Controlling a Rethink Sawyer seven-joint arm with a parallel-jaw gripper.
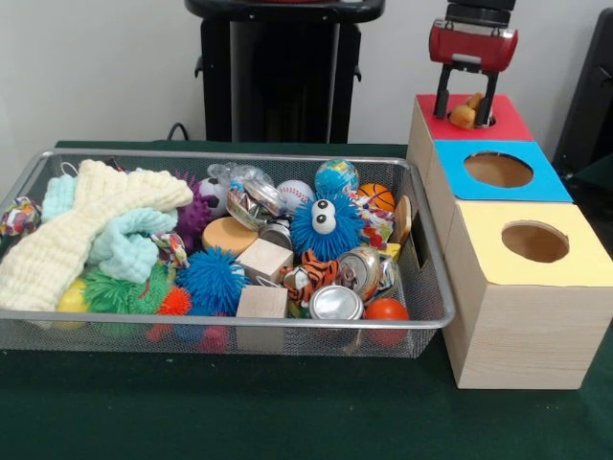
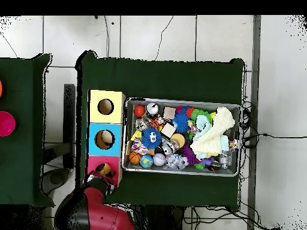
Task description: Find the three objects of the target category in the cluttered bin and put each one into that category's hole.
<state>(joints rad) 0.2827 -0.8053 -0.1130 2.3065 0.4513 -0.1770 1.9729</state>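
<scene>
My gripper (image 1: 466,113) hangs over the round hole (image 1: 487,121) of the red-topped box (image 1: 510,123) at the far right. Its two black fingers (image 1: 442,96) stand apart, open. Between them a small orange-brown toy (image 1: 465,115) sits at the hole's rim, touching the right finger. From above, the gripper (image 2: 102,174) and toy (image 2: 105,169) show over the same red box (image 2: 115,163). The wire bin (image 1: 436,287) is packed with toys: a blue fuzzy ball with eyes (image 1: 326,225), wooden blocks (image 1: 264,259), crushed cans (image 1: 335,302), small balls (image 1: 387,310).
A blue-topped box (image 1: 551,180) and a yellow-topped box (image 1: 579,264), each with a hole, stand in a row in front of the red one. Knit cloths (image 1: 57,240) cover the bin's left end. A pink disc (image 2: 5,123) lies on a neighbouring table.
</scene>
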